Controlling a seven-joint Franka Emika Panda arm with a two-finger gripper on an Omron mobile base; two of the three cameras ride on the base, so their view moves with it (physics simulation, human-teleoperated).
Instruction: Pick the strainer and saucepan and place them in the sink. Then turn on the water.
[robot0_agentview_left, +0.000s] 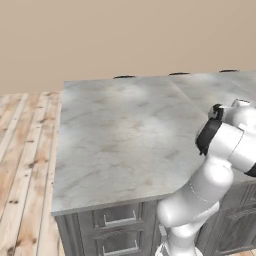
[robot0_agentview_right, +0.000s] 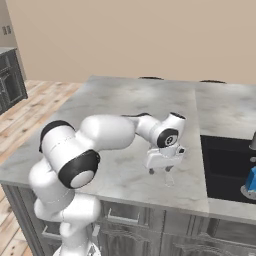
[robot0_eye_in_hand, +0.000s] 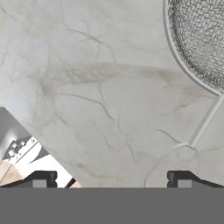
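Open gripper (robot0_agentview_right: 160, 171) above marble counter (robot0_agentview_left: 120, 130); hand cam adds strainer (robot0_eye_in_hand: 199, 39) ahead-right, base cam sink (robot0_agentview_right: 227, 167) beside.

Kitchen.
Grey marble countertop (robot0_agentview_right: 125, 100) under the arm, drawers (robot0_agentview_left: 117, 217) below, black sink (robot0_agentview_right: 225, 167) beside it.

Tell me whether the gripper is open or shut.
Open. In the hand view the gripper has its dark fingertips far apart over marble, the strainer's thin wire handle reaching in between them.
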